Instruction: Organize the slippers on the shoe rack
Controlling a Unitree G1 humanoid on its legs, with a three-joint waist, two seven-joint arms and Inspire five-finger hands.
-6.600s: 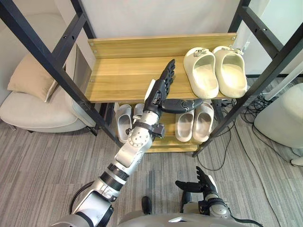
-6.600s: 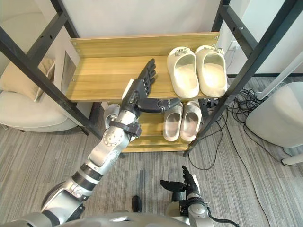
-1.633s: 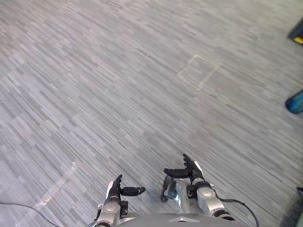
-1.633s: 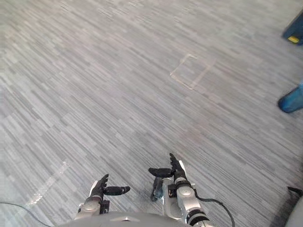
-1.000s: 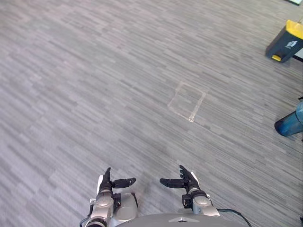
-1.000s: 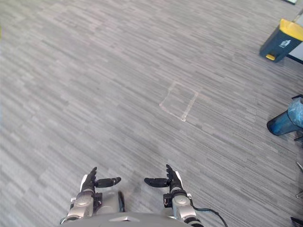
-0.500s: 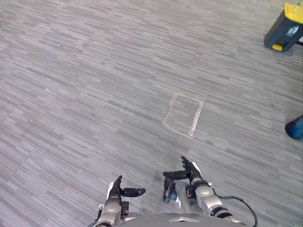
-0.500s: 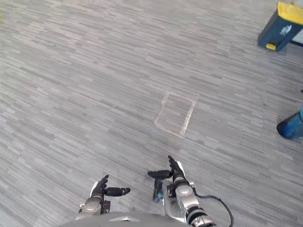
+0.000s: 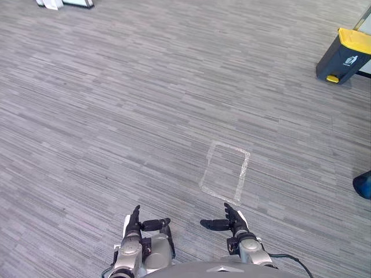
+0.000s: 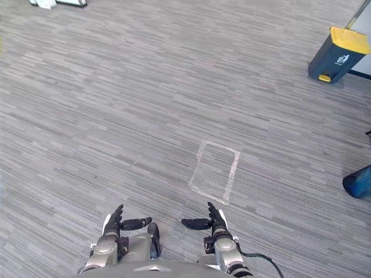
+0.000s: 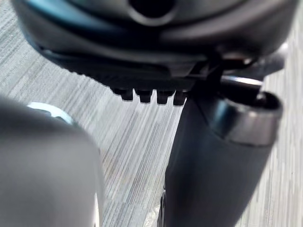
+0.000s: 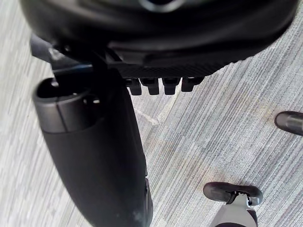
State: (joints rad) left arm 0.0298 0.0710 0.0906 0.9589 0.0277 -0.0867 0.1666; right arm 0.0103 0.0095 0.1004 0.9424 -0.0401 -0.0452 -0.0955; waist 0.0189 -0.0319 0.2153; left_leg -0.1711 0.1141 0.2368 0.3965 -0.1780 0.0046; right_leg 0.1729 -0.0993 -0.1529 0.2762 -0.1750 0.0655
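A grey carpeted floor (image 9: 116, 116), patterned in fine streaks of lighter and darker grey, was seen stretching across the whole scene. A rectangle outlined in pale translucent tape (image 9: 243, 178) was stuck flat on it somewhat right of the middle, with bare carpet enclosed inside the outline. A dark grey plastic bin with a yellow lid (image 9: 343, 55) was stood on the carpet towards the far right, well apart from the taped rectangle. A dark blue rounded object (image 9: 364, 185) was cut off by the right edge, nearer than the bin. A white object (image 9: 55, 3) was partly seen at the far left corner.
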